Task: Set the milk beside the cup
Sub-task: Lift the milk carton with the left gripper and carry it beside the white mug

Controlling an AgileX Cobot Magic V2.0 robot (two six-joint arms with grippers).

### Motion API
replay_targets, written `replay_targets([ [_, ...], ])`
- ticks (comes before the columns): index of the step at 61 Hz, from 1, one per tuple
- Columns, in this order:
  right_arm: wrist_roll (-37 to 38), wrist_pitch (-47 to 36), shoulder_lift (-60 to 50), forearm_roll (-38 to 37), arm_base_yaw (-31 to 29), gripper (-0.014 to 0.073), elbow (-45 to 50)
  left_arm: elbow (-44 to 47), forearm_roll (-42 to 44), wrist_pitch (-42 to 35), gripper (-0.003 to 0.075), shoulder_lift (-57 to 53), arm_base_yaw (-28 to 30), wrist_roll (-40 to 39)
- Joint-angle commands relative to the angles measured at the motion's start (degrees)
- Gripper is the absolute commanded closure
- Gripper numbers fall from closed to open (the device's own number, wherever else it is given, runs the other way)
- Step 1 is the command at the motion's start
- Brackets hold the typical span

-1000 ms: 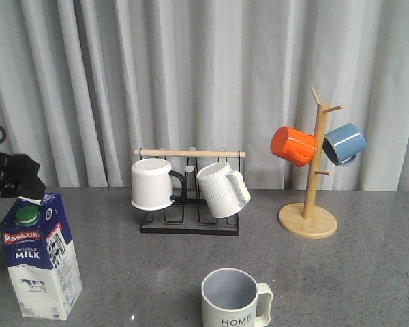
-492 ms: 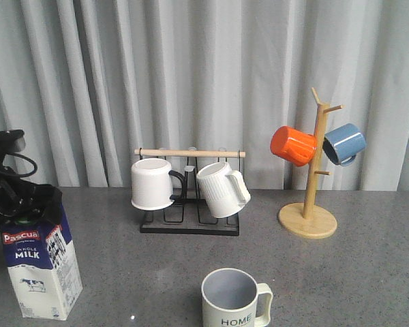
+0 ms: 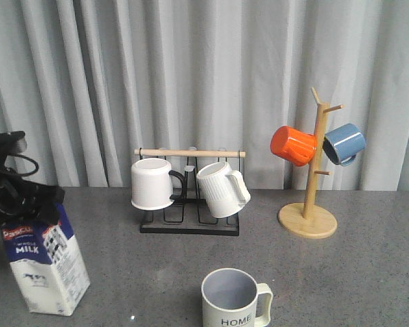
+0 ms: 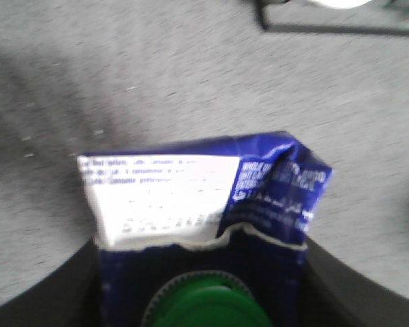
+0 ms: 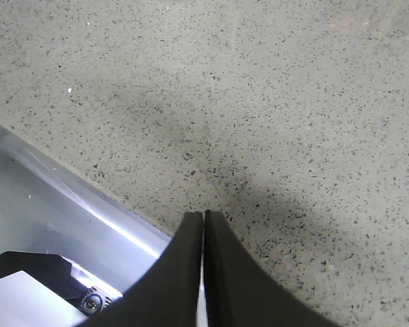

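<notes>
The milk (image 3: 44, 266), a blue and white gable-top carton, stands tilted at the table's front left, its top leaning left. My left gripper (image 3: 22, 204) sits down over the carton's top and is shut on it. In the left wrist view the dark fingers (image 4: 48, 293) flank the carton (image 4: 191, 191), its top ridge is crumpled, and the green cap (image 4: 204, 306) lies between them. The cup (image 3: 235, 298), cream with "HOME" lettering, stands at the front centre, well right of the carton. My right gripper (image 5: 203, 216) is shut and empty above bare table; it does not show in the front view.
A black rack (image 3: 189, 221) at the back holds a white mug with black handle (image 3: 152, 184) and a ribbed white mug (image 3: 221, 189). A wooden mug tree (image 3: 310, 204) at the back right carries an orange mug (image 3: 293, 145) and a blue one (image 3: 344, 143). Bare speckled table lies under my right gripper.
My left gripper has come down over the carton's top and closed on it. The carton has gone from upright to tilted and shifted slightly right at its base.
</notes>
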Motion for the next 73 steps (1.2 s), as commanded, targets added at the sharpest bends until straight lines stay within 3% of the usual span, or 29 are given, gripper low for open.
replay_targets([
  [1, 0.0, -3.0, 0.2, 0.0, -0.1, 0.0599, -1.6, -2.2, -7.3, -2.7, 0.061, -5.0, -0.1, 0.3],
  [10, 0.0, -3.1, 0.2, 0.0, -0.1, 0.0599, -1.6, -5.2, -17.1, -1.4, 0.0679, -6.4, -0.8, 6.9],
  [19, 0.0, -3.1, 0.2, 0.0, -0.1, 0.0599, -1.6, -9.2, -23.2, 2.7, 0.0692, -6.5, -3.4, 12.1],
  [44, -0.1, -3.1, 0.2, 0.0, -0.1, 0.0599, -1.6, -11.1, -11.0, 9.0, 0.0689, -4.7, -14.4, 9.3],
  [73, -0.1, -2.9, 0.2, 0.0, -0.1, 0.0599, -1.6, -11.1, -9.8, 9.1, 0.0684, 2.7, -21.9, 8.6],
])
